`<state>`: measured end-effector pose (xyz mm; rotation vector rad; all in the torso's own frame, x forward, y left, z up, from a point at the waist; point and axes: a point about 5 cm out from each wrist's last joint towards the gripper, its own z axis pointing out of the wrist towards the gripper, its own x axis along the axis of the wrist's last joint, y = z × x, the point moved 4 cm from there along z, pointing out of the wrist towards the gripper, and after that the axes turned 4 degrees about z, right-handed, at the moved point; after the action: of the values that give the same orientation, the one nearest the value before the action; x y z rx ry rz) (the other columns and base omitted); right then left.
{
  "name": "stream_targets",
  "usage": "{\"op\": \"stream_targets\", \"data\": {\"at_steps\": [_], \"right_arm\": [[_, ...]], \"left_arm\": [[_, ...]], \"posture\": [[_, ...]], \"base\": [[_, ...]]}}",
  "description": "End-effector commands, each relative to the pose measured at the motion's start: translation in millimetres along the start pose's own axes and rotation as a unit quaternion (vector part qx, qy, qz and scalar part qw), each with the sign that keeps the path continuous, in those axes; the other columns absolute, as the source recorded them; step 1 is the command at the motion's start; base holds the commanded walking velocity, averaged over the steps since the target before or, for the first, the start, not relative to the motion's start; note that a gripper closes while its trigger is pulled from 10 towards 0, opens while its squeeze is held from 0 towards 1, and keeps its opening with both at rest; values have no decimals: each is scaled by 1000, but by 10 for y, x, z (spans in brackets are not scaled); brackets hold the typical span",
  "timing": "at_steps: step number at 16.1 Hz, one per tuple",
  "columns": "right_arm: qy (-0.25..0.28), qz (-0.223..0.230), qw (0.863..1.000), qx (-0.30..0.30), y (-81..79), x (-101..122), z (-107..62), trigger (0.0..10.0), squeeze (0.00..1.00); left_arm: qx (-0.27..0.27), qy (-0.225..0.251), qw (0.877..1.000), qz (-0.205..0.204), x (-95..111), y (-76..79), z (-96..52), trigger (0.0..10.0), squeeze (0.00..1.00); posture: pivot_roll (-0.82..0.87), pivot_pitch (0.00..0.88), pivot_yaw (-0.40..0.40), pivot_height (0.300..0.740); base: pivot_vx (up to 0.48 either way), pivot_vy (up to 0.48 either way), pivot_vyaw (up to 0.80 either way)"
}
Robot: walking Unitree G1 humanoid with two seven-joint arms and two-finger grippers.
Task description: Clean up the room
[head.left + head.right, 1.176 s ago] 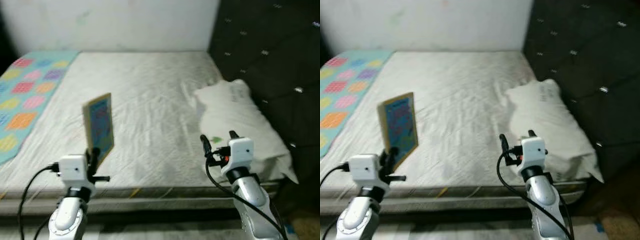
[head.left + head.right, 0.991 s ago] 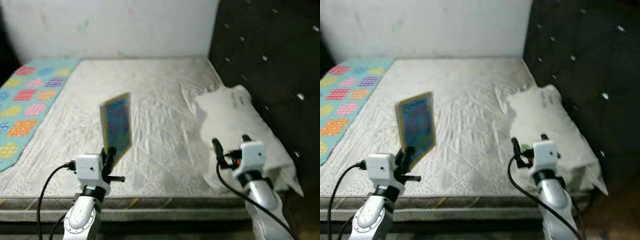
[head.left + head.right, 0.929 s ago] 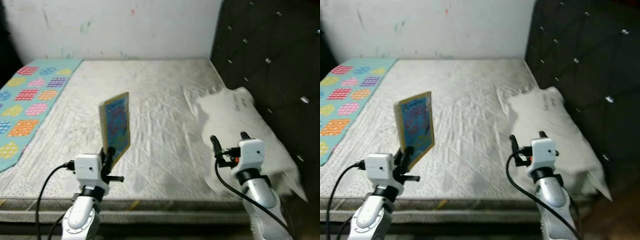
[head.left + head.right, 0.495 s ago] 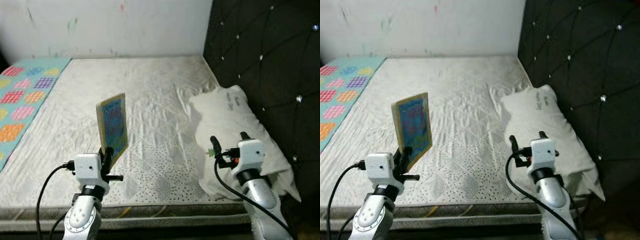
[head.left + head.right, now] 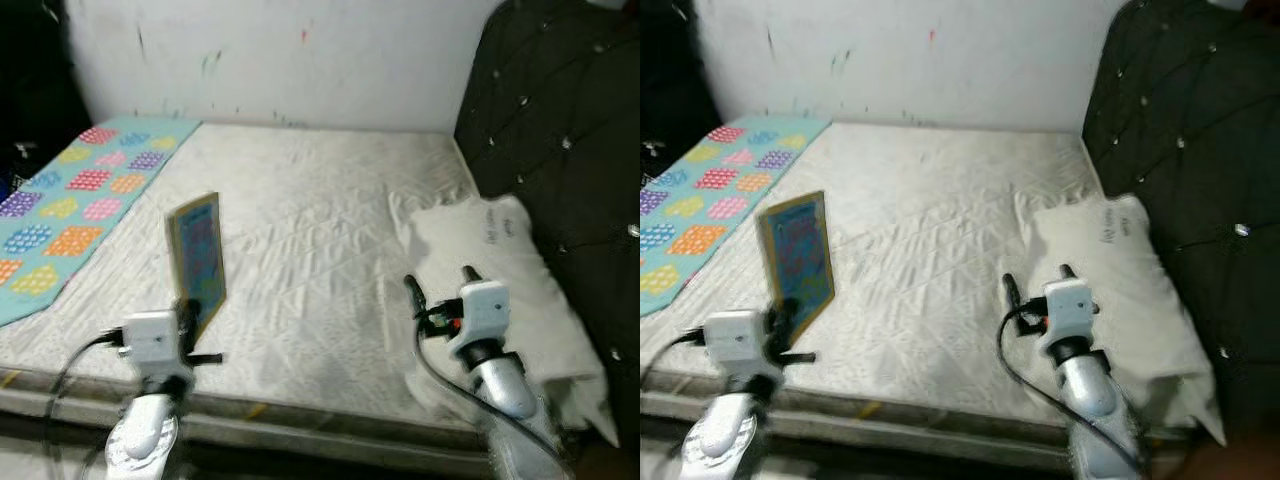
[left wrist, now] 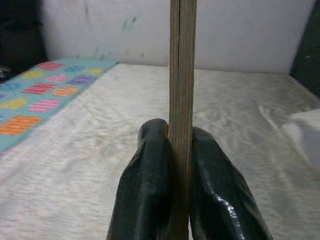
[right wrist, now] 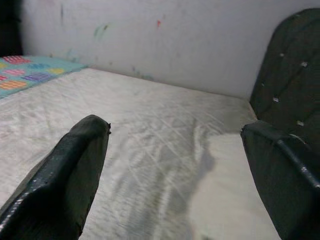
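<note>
A thin book [image 5: 197,252] with a blue cover and tan border stands upright, edge-on in the left wrist view [image 6: 181,75]. My left gripper [image 5: 187,318] is shut on its lower edge, held over the near side of the mattress [image 5: 310,230]. In the left wrist view both black fingers [image 6: 150,185] press against the book. My right gripper [image 5: 437,283] is open and holds nothing, hovering by the near end of the white pillow [image 5: 490,250]. Its two fingers [image 7: 70,170] stand wide apart in the right wrist view.
A teal quilt with coloured patches [image 5: 70,200] lies along the bed's left side. A dark tufted headboard [image 5: 560,130] rises on the right. A white wall [image 5: 280,50] stands behind the bed. The mattress's front edge [image 5: 300,425] runs just before my arms.
The camera has swung, shifting the whole scene rightward and bringing more of the quilt into view. The book stays in my left gripper and the right gripper stays open.
</note>
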<state>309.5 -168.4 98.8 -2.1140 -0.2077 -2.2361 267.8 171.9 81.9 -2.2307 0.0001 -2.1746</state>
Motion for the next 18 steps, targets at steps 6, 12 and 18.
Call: {"op": "stream_targets", "data": {"at_steps": [6,12,18], "right_arm": [[5,4,1000,-3,3,22,20,10000,0],[2,12,1000,-7,14,6,21,10000,0],[2,11,1000,-6,21,9,33,10000,0]], "left_arm": [[-9,30,1000,1,139,14,35,10000,0],[-35,39,998,-16,166,72,23,10000,0],[-41,42,998,-21,172,95,21,10000,0]], "posture": [[-113,0,30,740],[-114,0,32,740],[-116,0,27,740]], "base": [[0,-105,0],[0,0,-477],[302,0,-75]]}}
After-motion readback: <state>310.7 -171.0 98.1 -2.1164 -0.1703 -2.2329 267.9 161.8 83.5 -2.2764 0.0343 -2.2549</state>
